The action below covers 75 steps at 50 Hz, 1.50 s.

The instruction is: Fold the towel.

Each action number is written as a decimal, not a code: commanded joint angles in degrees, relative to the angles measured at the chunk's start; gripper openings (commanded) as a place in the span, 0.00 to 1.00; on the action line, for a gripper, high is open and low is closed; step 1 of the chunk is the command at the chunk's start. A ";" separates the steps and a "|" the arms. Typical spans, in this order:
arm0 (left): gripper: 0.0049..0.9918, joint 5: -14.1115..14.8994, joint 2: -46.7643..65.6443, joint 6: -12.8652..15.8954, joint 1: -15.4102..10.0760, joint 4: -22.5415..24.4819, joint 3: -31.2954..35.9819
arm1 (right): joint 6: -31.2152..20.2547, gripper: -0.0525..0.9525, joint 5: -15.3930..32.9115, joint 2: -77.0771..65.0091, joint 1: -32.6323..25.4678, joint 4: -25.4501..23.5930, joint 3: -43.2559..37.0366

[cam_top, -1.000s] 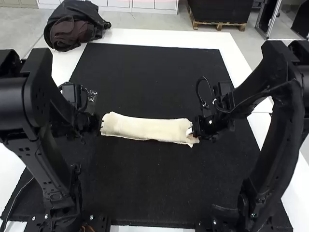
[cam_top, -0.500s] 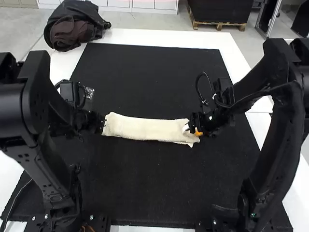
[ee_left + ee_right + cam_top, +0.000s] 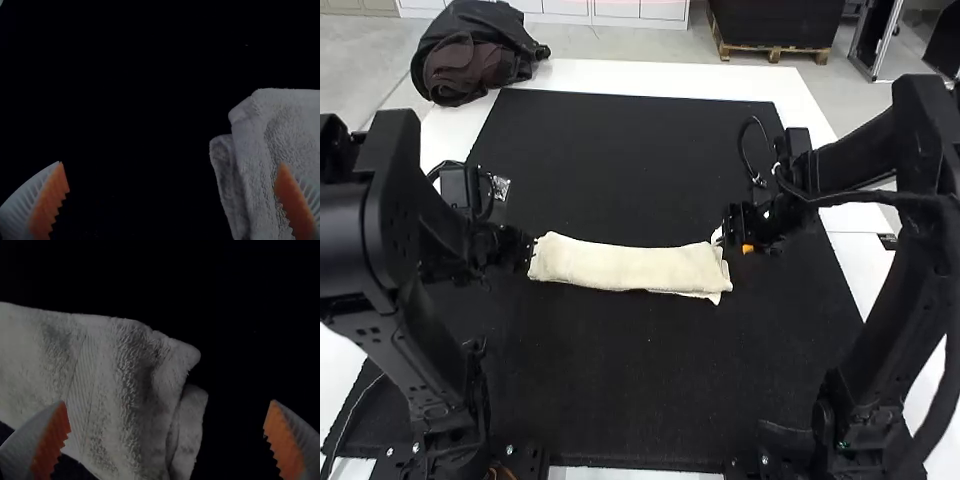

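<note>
On black mat [image 3: 640, 400], folded towel [image 3: 625, 268], ribbed band [image 3: 84, 377] in right wrist view

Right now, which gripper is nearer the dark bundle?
The left gripper, by the towel's end on the bundle's side; the right gripper is by the opposite end, farther off.

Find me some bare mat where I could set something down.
The black mat looks bare in the middle, between the towel and the far edge, and again between towel and near edge. It's crowded at the towel's ends, by the left claw and right claw.
</note>
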 commanded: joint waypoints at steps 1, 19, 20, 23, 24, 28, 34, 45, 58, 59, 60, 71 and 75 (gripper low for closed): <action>0.97 0.04 -2.70 -2.80 0.39 0.67 0.40 | 0.40 0.95 1.14 -0.55 0.00 0.29 -0.84; 0.97 0.30 -5.69 -11.41 0.48 0.14 2.68 | 1.80 0.94 1.76 2.00 1.41 4.07 -3.92; 0.97 0.30 -5.78 -11.76 0.39 0.14 2.86 | 1.89 0.94 1.76 2.26 1.58 4.07 -3.83; 0.97 0.30 -5.78 -12.73 0.39 0.06 3.04 | 2.15 0.94 1.76 2.61 2.20 4.07 -3.92; 0.97 0.30 -5.78 -13.08 0.48 0.14 3.04 | 2.15 0.94 1.76 2.79 2.37 4.07 -3.92; 0.97 0.30 -5.78 -13.17 0.39 0.06 3.04 | 2.42 0.94 1.76 3.05 3.16 4.25 -3.92; 0.97 0.30 -6.04 -13.17 0.48 -0.56 3.12 | 3.21 0.94 1.76 3.23 3.96 4.51 -3.92; 0.97 0.22 -8.50 -13.08 0.39 -2.14 2.95 | 3.65 0.94 1.76 4.37 4.83 5.57 -4.62; 0.97 0.22 -11.05 -13.08 0.48 -3.55 2.77 | 4.35 0.95 1.76 5.78 5.10 7.24 -5.41; 0.97 0.22 -11.05 -13.17 0.39 -3.55 2.77 | 4.35 0.94 1.67 5.86 5.19 7.41 -5.50; 0.97 0.22 -11.05 -13.17 0.48 -3.55 2.77 | 4.53 0.94 1.67 5.95 5.36 7.67 -5.50; 0.97 0.13 -11.05 -13.26 0.48 -3.55 2.68 | 6.90 0.94 1.32 6.48 7.73 8.73 -5.24; 0.97 0.13 -11.05 -13.17 0.48 -3.55 2.68 | 8.22 0.94 1.32 6.57 8.79 9.61 -5.32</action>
